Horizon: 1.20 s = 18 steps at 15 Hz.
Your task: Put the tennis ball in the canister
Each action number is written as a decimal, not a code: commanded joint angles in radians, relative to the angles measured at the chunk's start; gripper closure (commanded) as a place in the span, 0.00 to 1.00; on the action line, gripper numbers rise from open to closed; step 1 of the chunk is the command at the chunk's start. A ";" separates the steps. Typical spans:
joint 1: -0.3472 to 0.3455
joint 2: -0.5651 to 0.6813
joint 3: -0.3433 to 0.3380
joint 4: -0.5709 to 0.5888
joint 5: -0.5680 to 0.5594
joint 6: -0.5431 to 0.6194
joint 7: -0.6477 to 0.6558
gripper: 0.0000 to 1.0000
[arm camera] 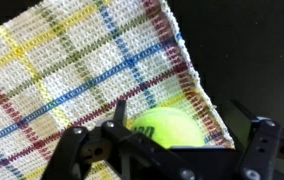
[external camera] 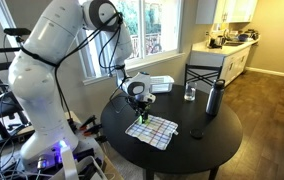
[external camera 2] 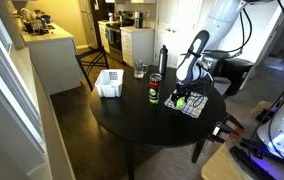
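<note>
As the tennis ball [arm camera: 165, 128] rests on the checked cloth [arm camera: 72, 70], right against its red-stitched hem, we see in the wrist view that the dark table [arm camera: 242, 50] begins just past it. The gripper [arm camera: 172, 150] hangs directly over the ball with its jaws spread wide, one finger [arm camera: 77, 150] on each side, so the ball sits in the gap between them and is not clamped. In an exterior view the ball shows only as a green spot [external camera 2: 179, 100] under the claw, on the cloth lying flat on the round black table [external camera 2: 132, 125].

Just beside the cloth, apart from the ball, we find the canister [external camera 2: 155, 91] standing upright, its dark red band visible. Farther back stand the dark grey bottle [external camera 2: 163, 60] and the clear glass [external camera 2: 140, 70], near each other, with a white basket [external camera 2: 110, 84] off to the side. In both exterior views the arm reaches down to the cloth from the table's edge
</note>
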 commanded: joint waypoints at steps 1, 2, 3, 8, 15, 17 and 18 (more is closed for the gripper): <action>0.071 0.005 -0.064 -0.014 -0.053 0.031 0.014 0.00; 0.083 0.000 -0.075 -0.020 -0.063 0.032 0.013 0.00; 0.096 -0.006 -0.087 -0.028 -0.072 0.040 0.017 0.00; 0.131 -0.013 -0.128 -0.046 -0.098 0.100 0.015 0.00; 0.126 -0.007 -0.130 -0.066 -0.118 0.148 -0.019 0.40; 0.133 -0.008 -0.137 -0.070 -0.128 0.152 -0.015 0.53; 0.141 -0.014 -0.146 -0.076 -0.135 0.158 -0.010 0.58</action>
